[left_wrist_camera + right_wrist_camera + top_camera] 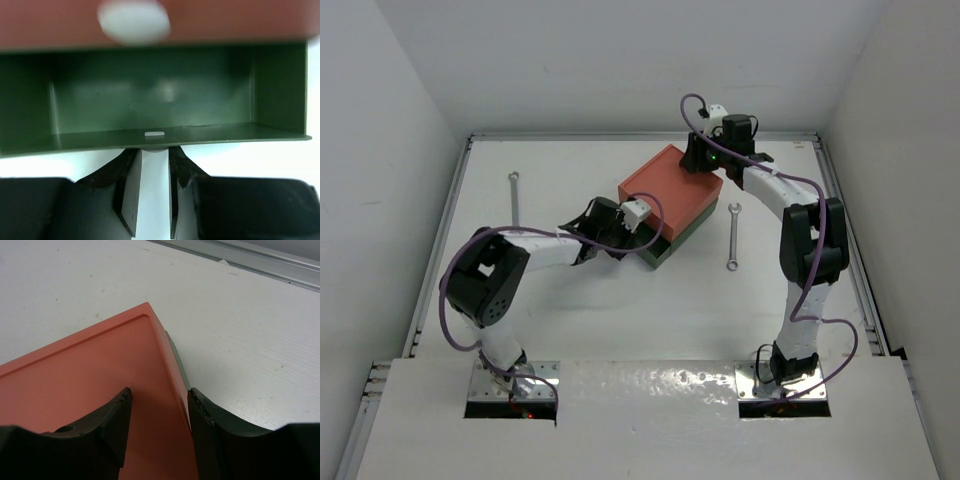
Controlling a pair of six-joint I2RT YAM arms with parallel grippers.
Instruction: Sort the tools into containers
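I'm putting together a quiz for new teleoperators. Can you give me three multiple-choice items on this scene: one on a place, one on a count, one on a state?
1. Where does the orange-red box sit?
A. On top of the green box
B. Against the arm bases
C. On the far rail

2. How many silver wrenches lie on the table?
A. One
B. Two
C. Four

3. The green box's drawer is:
A. Shut
B. Pulled open, no tool seen inside
C. Open with a wrench inside

Answers:
1 A: in the top view, green shows from under it.
2 B: one lies left of the boxes and one lies right.
3 B: the left wrist view shows a bare green interior.
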